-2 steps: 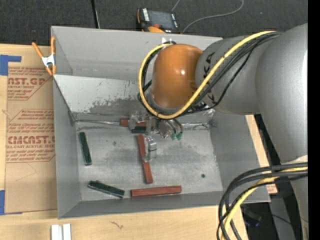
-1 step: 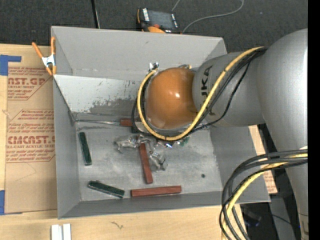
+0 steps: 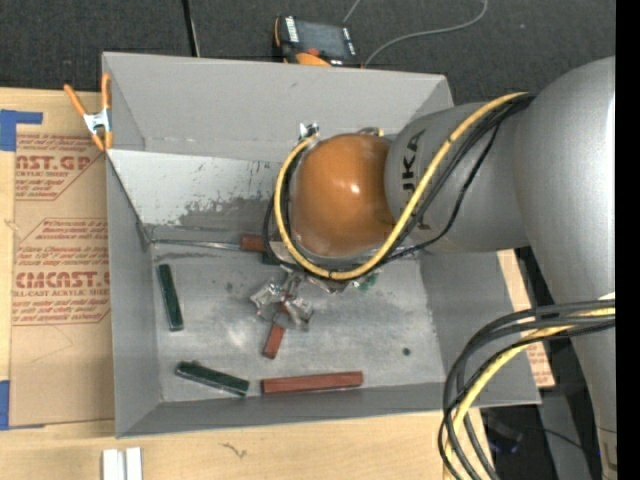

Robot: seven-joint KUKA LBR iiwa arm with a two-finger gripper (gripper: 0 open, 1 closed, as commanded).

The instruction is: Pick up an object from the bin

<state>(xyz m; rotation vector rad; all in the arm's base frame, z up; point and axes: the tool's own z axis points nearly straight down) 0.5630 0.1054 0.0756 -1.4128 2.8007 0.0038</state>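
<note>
Two dark green sticks [image 3: 170, 296] and a long reddish-brown bar [image 3: 312, 381] lie flat on the scuffed grey metal bin [image 3: 392, 320]; the gripper [image 3: 283, 302] hangs mid-floor, open or closed I cannot tell, just beside a short reddish-brown rectangular block [image 3: 272, 342]

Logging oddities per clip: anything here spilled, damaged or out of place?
Nothing stands out. A left green stick, a front green stick and a long brown stick lie flat; the gripper is beside a short brown piece.
</note>
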